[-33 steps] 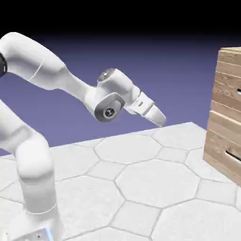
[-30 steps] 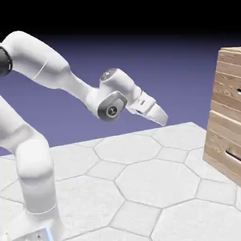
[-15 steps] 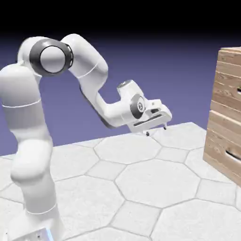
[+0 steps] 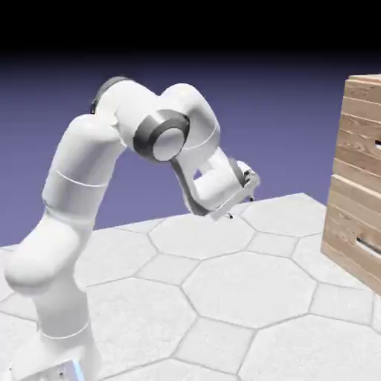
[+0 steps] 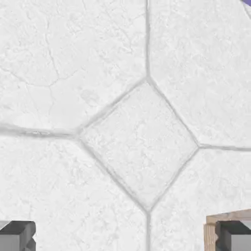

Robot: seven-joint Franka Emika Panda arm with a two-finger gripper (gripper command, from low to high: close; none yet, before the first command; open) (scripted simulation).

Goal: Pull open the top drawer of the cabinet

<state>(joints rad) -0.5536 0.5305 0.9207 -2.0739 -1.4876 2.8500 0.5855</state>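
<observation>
Arm has just swung fwd & folded lower, cabinet still well apart at ext. view's right w/ top drawer shut, claw wide & empty, pointing down, so reach to handle comes next

We observe cabinet: light-brown planks, upright, cropped at exterior view's right edge. Top drawer: wood-grained front, appears flush, partly visible.

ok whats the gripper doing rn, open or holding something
Gripper: open, fingertips wide apart, holding nothing.
</observation>
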